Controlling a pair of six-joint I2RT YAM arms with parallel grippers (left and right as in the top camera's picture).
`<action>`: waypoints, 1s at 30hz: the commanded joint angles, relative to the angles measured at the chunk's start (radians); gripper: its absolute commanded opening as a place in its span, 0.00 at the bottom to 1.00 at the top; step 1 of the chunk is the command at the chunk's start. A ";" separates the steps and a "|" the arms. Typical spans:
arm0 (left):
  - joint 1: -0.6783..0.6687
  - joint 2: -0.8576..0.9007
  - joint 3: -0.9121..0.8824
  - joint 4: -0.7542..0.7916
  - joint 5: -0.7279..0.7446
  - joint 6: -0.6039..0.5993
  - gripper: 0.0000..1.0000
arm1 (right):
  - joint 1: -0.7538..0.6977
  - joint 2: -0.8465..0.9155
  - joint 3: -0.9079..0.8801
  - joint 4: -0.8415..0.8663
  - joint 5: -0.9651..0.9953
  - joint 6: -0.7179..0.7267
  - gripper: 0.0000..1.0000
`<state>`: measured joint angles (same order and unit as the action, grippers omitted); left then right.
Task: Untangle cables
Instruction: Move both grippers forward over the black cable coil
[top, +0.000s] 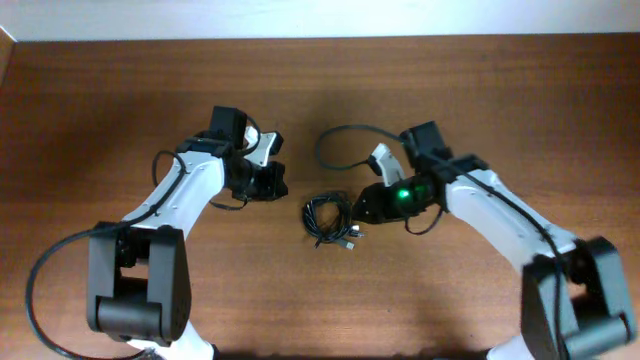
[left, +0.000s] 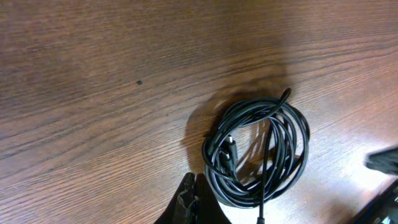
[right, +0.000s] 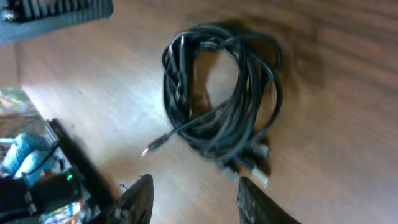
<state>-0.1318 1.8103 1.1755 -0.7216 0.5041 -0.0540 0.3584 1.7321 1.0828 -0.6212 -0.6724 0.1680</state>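
Overhead: high, straight down, whole brown wooden table (top: 120, 90); coiled bundle of thin black cables (top: 312, 215) near centre. Left wrist: close, angled down onto bundle (left: 295, 149). Right wrist: close, same bundle (right: 245, 112). All three views share bundle.

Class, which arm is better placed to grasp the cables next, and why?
Probably the right: the right gripper stands open, facing the cables close ahead; the left gripper is shut, beside them.
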 joint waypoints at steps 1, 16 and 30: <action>-0.002 0.023 0.010 0.002 -0.003 0.001 0.02 | 0.049 0.077 0.013 0.068 0.035 0.032 0.44; -0.002 0.023 0.010 0.004 -0.003 0.001 0.02 | 0.147 0.127 0.013 0.196 0.353 0.235 0.43; -0.002 0.023 0.010 0.004 -0.003 0.001 0.04 | 0.264 0.127 0.013 0.195 0.529 0.320 0.26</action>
<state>-0.1318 1.8252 1.1755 -0.7174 0.5011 -0.0536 0.6022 1.8469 1.0828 -0.4294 -0.2256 0.4587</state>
